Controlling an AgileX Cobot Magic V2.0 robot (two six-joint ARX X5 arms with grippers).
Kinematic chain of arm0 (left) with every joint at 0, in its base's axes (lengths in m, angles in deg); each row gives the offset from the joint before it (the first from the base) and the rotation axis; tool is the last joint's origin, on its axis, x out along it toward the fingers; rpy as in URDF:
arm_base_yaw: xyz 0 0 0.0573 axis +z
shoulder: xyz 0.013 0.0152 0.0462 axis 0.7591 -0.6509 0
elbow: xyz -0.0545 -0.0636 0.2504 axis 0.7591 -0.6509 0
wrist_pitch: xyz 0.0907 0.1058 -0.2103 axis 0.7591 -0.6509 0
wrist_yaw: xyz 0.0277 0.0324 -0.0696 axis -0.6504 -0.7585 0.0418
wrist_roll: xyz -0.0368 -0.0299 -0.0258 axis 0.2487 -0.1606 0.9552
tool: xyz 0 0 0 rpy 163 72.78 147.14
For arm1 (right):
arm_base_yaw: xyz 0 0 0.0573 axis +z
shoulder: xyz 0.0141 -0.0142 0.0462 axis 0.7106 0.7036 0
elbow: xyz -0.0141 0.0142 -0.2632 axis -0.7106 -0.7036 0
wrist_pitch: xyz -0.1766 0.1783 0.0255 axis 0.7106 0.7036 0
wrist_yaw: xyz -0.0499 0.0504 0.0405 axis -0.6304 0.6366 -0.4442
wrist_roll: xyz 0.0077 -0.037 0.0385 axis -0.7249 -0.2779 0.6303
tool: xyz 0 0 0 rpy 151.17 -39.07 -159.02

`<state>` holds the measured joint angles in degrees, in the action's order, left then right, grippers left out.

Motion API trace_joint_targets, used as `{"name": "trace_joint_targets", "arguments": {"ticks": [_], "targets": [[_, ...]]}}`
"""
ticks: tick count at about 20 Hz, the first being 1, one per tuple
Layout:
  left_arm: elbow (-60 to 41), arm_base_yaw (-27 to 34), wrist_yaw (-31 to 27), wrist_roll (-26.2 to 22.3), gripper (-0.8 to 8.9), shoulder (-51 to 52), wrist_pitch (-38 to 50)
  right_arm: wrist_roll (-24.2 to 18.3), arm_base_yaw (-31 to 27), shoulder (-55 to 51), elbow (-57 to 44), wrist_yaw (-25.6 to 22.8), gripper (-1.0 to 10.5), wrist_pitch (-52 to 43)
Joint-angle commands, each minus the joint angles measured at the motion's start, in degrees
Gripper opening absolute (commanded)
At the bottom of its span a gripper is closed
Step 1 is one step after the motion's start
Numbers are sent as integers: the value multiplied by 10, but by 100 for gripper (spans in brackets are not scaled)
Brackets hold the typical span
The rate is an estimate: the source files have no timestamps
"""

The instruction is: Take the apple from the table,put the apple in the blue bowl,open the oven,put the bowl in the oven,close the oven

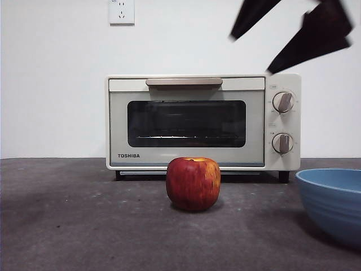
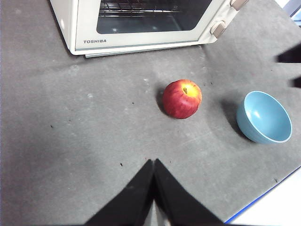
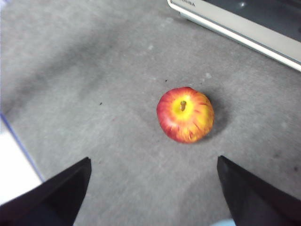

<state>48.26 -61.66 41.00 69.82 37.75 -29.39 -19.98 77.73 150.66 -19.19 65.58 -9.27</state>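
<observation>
— What sort of place is this?
— A staged test bench, not a kitchen: bare white wall [image 1: 56, 84], a white wall socket [image 1: 122, 11], and a rough dark grey table [image 1: 79, 226] carrying a cream-white TOSHIBA toaster oven [image 1: 186, 161].

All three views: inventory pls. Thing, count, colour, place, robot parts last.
round red apple with yellow top: 1, red and yellow, upright on the table in front of the oven door, untouched
matte blue bowl: 1, blue, empty, on the table beside the apple, apart from it
cream-white TOSHIBA toaster oven: 1, cream with dark glass window, door shut, at the back of the table
dark grey mottled table: 1, dark grey, under everything
white wall socket: 1, white, on the wall above the oven
left hand: 1, black, jaws shut, holding nothing, back from the apple
right hand: 1, black, jaws open, above the apple
</observation>
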Motion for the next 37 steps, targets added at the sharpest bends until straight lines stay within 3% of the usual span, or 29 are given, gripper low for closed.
{"name": "trace_joint_targets", "arguments": {"ticks": [1,6,13,29,37], "targets": [[10,-2,1,-11,7,-3,5,13,24,63,40,-22,441,-18],[10,-2,1,-11,7,-3,5,18,65,212,145,-86,445,-15],[10,-2,1,-11,7,-3,5,28,77,317,168,-141,449,-24],[10,-2,1,-11,7,-3,4,54,84,421,167,-144,447,-32],[10,-2,1,-11,7,-3,5,68,86,421,168,-145,300,-23]]}}
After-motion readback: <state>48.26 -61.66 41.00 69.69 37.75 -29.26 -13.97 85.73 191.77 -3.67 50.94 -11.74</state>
